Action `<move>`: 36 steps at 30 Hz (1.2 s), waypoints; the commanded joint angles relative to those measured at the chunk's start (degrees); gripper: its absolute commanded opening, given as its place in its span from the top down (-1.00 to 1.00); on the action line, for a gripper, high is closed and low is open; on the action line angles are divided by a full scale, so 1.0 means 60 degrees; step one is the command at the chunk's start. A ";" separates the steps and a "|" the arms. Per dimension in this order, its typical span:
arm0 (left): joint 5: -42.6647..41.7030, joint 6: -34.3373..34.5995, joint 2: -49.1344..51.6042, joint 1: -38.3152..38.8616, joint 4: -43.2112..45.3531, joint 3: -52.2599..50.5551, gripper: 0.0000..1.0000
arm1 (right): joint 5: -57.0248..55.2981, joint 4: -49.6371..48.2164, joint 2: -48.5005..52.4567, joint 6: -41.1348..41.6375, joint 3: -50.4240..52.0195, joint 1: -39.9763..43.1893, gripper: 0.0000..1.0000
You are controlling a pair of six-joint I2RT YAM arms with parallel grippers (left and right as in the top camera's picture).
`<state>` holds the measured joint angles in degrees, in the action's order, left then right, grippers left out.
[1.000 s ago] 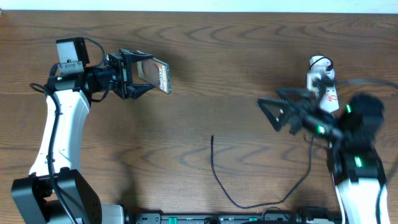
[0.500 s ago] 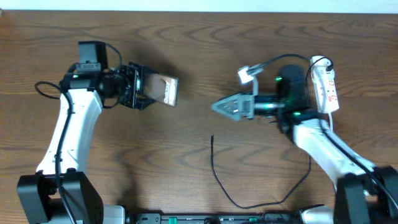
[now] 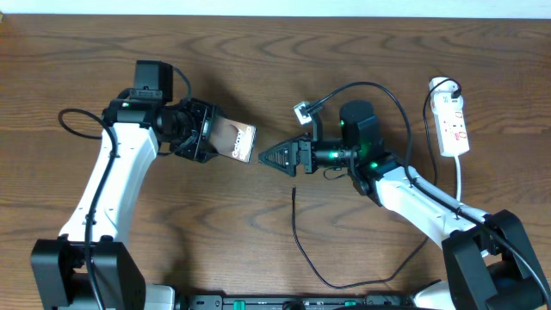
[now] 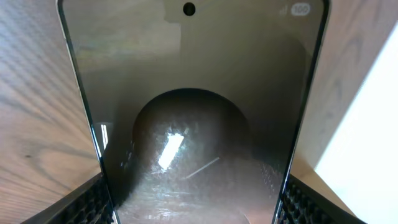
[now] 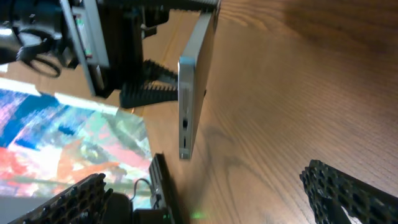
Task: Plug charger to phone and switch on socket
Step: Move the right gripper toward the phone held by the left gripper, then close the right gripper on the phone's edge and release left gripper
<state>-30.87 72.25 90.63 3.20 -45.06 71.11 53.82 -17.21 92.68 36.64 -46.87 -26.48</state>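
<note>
My left gripper (image 3: 209, 140) is shut on the phone (image 3: 236, 141), a brown-bronze slab held above the table left of centre. In the left wrist view the phone (image 4: 193, 106) fills the frame between my left fingers (image 4: 84, 205). My right gripper (image 3: 270, 159) is open and empty, just right of the phone and pointing at it. In the right wrist view the phone (image 5: 193, 87) stands edge-on ahead of the right gripper (image 5: 211, 199), its end port facing the camera. The charger (image 3: 303, 248) lies on the table, its tip below the right gripper. The socket (image 3: 452, 122) lies at the far right.
A white cord (image 3: 461, 185) runs from the socket toward the table's front. The arm bases and a dark bar (image 3: 301, 303) sit along the front edge. The right arm's own black cable (image 3: 379, 90) loops above its wrist.
My left arm has carried the phone down and a little toward the table's front. My right arm has swung left, away from the socket, and now faces the phone's end.
</note>
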 commanded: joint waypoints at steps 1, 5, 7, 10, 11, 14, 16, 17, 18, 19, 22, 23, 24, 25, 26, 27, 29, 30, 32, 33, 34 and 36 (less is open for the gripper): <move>0.0372 0.0299 -0.0175 0.0313 -0.0033 0.0248 0.85 | -0.0801 -0.0022 -0.0007 0.0459 -0.0109 -0.0233 -0.99; 0.0375 0.0750 -0.0175 0.0659 -0.0033 0.0248 0.85 | -0.1377 -0.0022 -0.0007 0.0980 -0.0109 -0.0466 -0.99; 0.0375 0.0994 -0.0175 0.0812 -0.0029 0.0248 0.85 | -0.1694 -0.0029 -0.0007 0.1286 -0.0109 -0.0648 -0.98; 0.0372 0.1275 -0.0171 0.0976 -0.0120 0.0248 0.85 | -0.2084 -0.0058 -0.0007 0.2120 -0.0109 -0.0809 -0.98; 0.0368 0.1421 -0.0171 0.1027 -0.0208 0.0248 0.85 | -0.2218 -0.0062 -0.0007 0.2466 -0.0109 -0.0827 -0.98; 0.0364 0.1712 -0.0175 0.1173 -0.0313 0.0248 0.85 | -0.2412 -0.0091 -0.0007 0.3238 -0.0109 -0.0838 -0.99; 0.0364 0.1781 -0.0175 0.1290 -0.0306 0.0248 0.85 | -0.2412 -0.0193 -0.0007 0.3362 -0.0109 -0.0871 -0.98; 0.0364 0.1818 -0.0171 0.1344 -0.0310 0.0248 0.85 | -0.2415 -0.0248 -0.0007 0.3362 -0.0109 -0.0911 -0.98; 0.0368 0.1847 -0.0175 0.1413 -0.0310 0.0248 0.85 | -0.2415 -0.0317 -0.0007 0.3362 -0.0109 -0.0965 -0.98; 0.0368 0.1887 -0.0171 0.1483 -0.0310 0.0248 0.85 | -0.2415 -0.0386 -0.0007 0.3366 -0.0109 -0.1020 -0.97; 0.0368 0.2022 -0.0175 0.1676 -0.0306 0.0248 0.85 | -0.2415 -0.0499 -0.0007 0.3439 -0.0109 -0.1169 -0.91; 0.0372 0.2022 -0.0171 0.1745 -0.0306 0.0248 0.85 | -0.2415 -0.0521 -0.0007 0.3439 -0.0109 -0.1246 -0.86; 0.0372 0.2022 -0.0171 0.1781 -0.0306 0.0248 0.85 | -0.2415 -0.0521 -0.0007 0.3435 -0.0109 -0.1304 -0.84; 0.0372 0.2022 -0.0171 0.1825 -0.0306 0.0248 0.85 | -0.2415 -0.0521 -0.0007 0.3435 -0.0109 -0.1359 -0.82; 0.0372 0.2022 -0.0171 0.1854 -0.0306 0.0248 0.85 | -0.2415 -0.0521 -0.0007 0.3432 -0.0109 -0.1392 -0.79; 0.0372 0.2022 -0.0171 0.1883 -0.0310 0.0244 0.85 | -0.2419 -0.0525 -0.0007 0.3428 -0.0109 -0.1410 -0.76; 0.0372 0.2018 -0.0171 0.1902 -0.0310 0.0244 0.85 | -0.2459 -0.0525 -0.0007 0.3428 -0.0109 -0.1410 -0.68; 0.0372 0.2018 -0.0171 0.1902 -0.0310 0.0244 0.85 | -0.2488 -0.0528 -0.0007 0.3424 -0.0109 -0.1410 -0.59; 0.0368 0.2018 -0.0171 0.1902 -0.0310 0.0240 0.85 | -0.2484 -0.0525 -0.0007 0.3424 -0.0109 -0.1410 -0.44; 0.0368 0.2018 -0.0171 0.1902 -0.0310 0.0240 0.85 | -0.2481 -0.0521 -0.0007 0.3421 -0.0109 -0.1410 -0.36; 0.0368 0.2014 -0.0171 0.1902 -0.0313 0.0240 0.85 | -0.2477 -0.0517 -0.0007 0.3421 -0.0109 -0.1417 -0.25; 0.0368 0.2014 -0.0171 0.1902 -0.0328 0.0240 0.85 | -0.2444 -0.0517 -0.0007 0.3421 -0.0109 -0.1417 -0.05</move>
<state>-28.32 83.85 90.63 14.48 -46.72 71.11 39.13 -20.38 92.68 57.34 -46.87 -34.63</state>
